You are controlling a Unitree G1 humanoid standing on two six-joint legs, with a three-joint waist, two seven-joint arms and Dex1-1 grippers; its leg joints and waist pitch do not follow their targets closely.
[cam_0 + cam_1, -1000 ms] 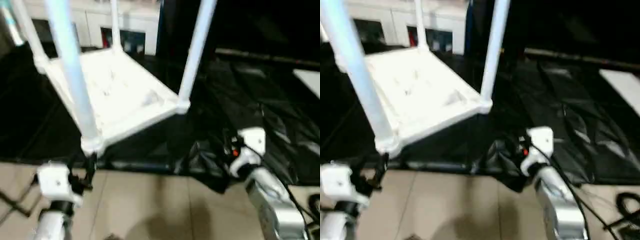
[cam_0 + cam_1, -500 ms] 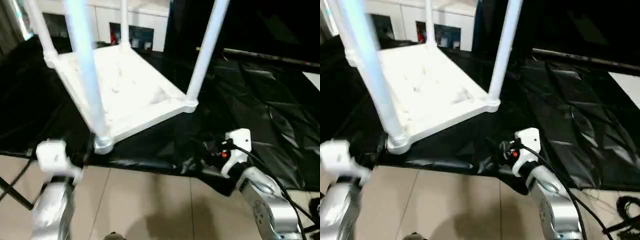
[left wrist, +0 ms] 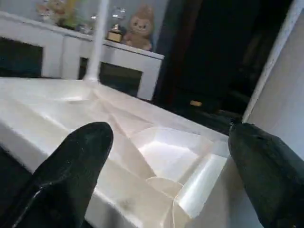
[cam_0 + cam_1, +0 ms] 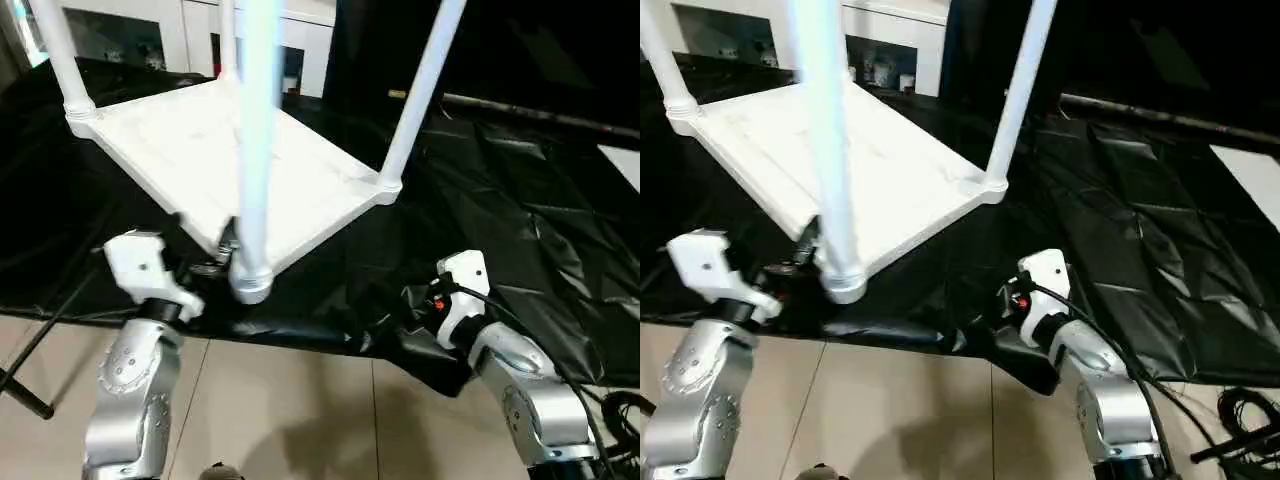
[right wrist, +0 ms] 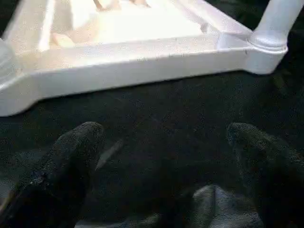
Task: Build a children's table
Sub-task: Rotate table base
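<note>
The children's table (image 4: 250, 170) lies upside down on the black sheet (image 4: 520, 200), legs up, white cabinet (image 4: 300, 40) behind, while my left gripper (image 3: 166, 166) and right gripper (image 5: 166, 156) gape empty beside its near edge.

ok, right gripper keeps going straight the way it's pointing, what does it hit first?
Most likely the near side rail of the upside-down tabletop, left of the corner leg. The right gripper is open, with black sheet between it and the rail. Depth is unclear; aimed lower, it meets the sheet first.
</note>
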